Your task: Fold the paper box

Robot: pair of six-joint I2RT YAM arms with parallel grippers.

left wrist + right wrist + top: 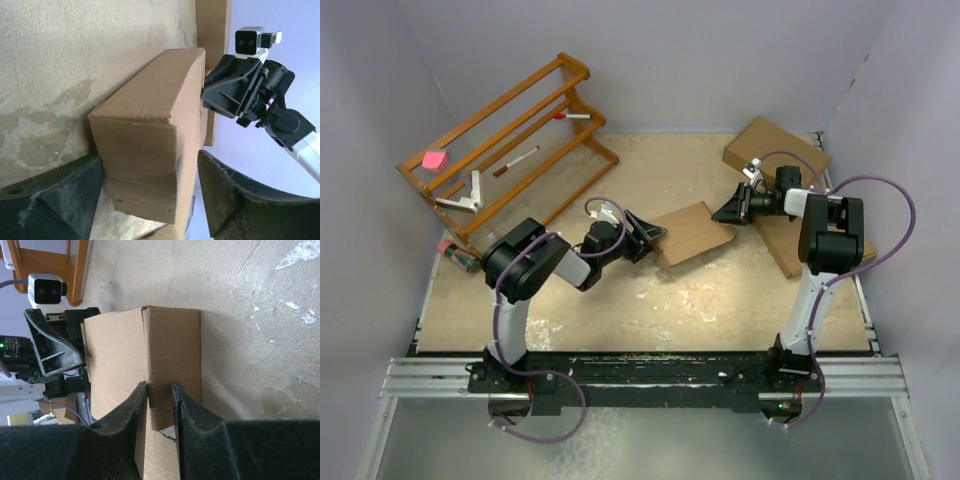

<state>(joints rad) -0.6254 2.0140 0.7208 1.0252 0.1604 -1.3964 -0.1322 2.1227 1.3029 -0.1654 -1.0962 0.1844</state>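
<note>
No text, label, brand, number or sign could be read in any view. The paper box (pixel 145 130), which stood between the fingers of the left pincer (pixel 150 195) and was pinched at its end wall by the right pincer (pixel 159 390), showed only plain brown cardboard. The pens (pixel 515 160) on the wooden rack (pixel 582 72), well beyond the left pincer, were too small for any marking to be made out.
</note>
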